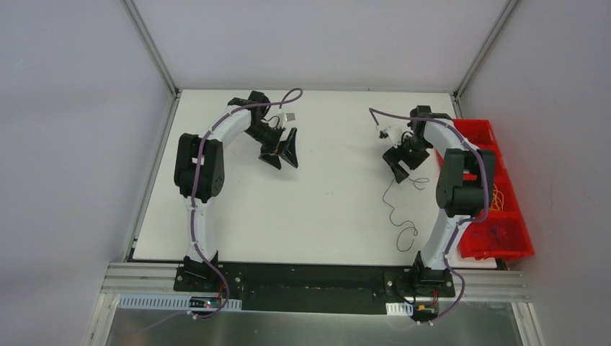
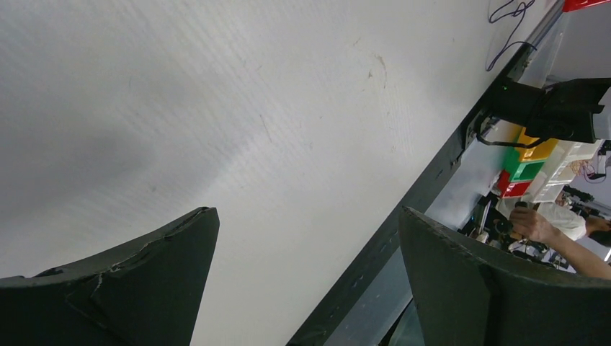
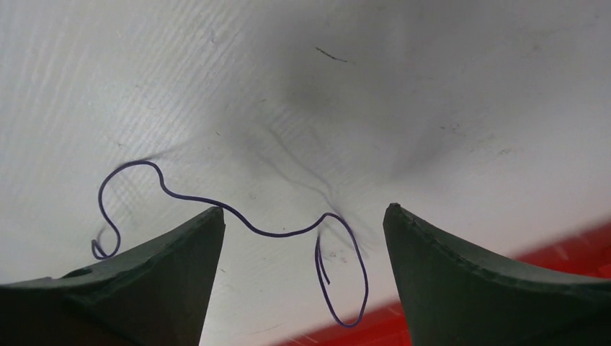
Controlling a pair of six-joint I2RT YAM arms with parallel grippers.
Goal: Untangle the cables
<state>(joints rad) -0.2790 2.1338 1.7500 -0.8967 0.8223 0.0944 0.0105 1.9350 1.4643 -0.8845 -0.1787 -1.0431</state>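
A thin dark purple cable lies loose on the white table, curled at its left end and looped at its right end by the red bin's edge. My right gripper hovers over it, open and empty. In the top view a long dark strand trails from below my right gripper toward the near edge and ends in a loop. The short strand beside it is the same cable's other end. My left gripper is open and empty over bare table, far from the cable. A dark cable loop shows at the far top right of the left wrist view.
A red bin with compartments stands along the table's right edge. It holds yellow wires and purple wires. A black rail runs along the near edge. Grey walls close in the back and both sides.
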